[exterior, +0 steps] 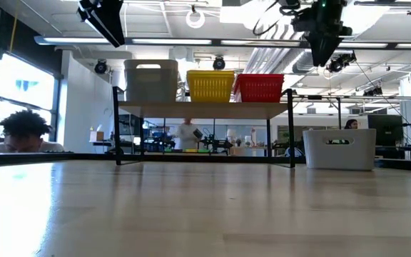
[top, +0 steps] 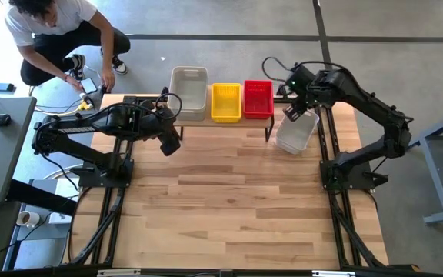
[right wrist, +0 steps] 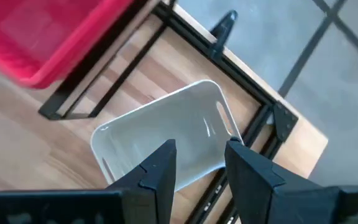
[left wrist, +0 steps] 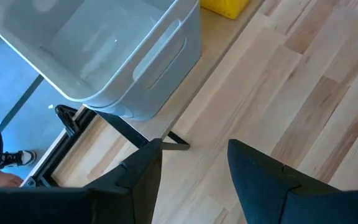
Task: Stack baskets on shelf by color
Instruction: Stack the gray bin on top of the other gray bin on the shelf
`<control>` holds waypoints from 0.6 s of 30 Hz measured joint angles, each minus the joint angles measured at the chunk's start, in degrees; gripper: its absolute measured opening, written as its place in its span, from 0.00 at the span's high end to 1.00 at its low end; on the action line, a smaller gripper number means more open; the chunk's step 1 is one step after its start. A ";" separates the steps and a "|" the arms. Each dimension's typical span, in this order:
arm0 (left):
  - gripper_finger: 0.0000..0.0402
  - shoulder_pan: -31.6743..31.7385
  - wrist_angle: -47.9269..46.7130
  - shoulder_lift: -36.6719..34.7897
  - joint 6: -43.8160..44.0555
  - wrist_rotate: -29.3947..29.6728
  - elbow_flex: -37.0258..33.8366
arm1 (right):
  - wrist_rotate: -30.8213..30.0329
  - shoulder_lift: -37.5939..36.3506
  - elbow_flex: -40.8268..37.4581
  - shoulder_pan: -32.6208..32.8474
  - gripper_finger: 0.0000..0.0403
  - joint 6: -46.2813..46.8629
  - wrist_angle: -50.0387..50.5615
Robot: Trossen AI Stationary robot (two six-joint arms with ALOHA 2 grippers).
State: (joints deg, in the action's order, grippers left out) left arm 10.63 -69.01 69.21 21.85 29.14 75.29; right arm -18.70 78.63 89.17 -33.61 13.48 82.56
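Grey [top: 188, 92], yellow [top: 226, 101] and red baskets [top: 258, 98] sat on the shelf [exterior: 205, 109] at upper centre. Another grey basket [top: 295, 133] lay on the table [top: 229, 200], right of it, beneath the released right gripper [top: 292, 112]. The left gripper [top: 171, 145], fingers apart, hovered empty, centre-left.

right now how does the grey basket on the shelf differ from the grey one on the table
The grey basket on the shelf sits raised on the plank at the left end of the row, beside the yellow basket; the grey basket on the table rests on the tabletop just right of the shelf. The shelf one is square to the shelf; the table one is turned at an angle, under the right gripper. Both are pale, upright and open-topped.
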 joint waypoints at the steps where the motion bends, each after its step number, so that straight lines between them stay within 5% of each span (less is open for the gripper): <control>1: 0.57 0.00 0.00 0.00 0.00 0.02 0.00 | 0.00 0.00 -0.02 -0.72 0.69 0.84 0.17; 18: 0.57 0.00 -0.07 0.00 0.00 0.05 0.00 | 9.30 -9.18 -27.31 -8.41 0.69 22.70 -15.32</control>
State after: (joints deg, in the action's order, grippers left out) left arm 10.63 -69.08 69.21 21.85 29.19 75.29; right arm -9.40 69.45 61.86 -42.02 36.19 67.24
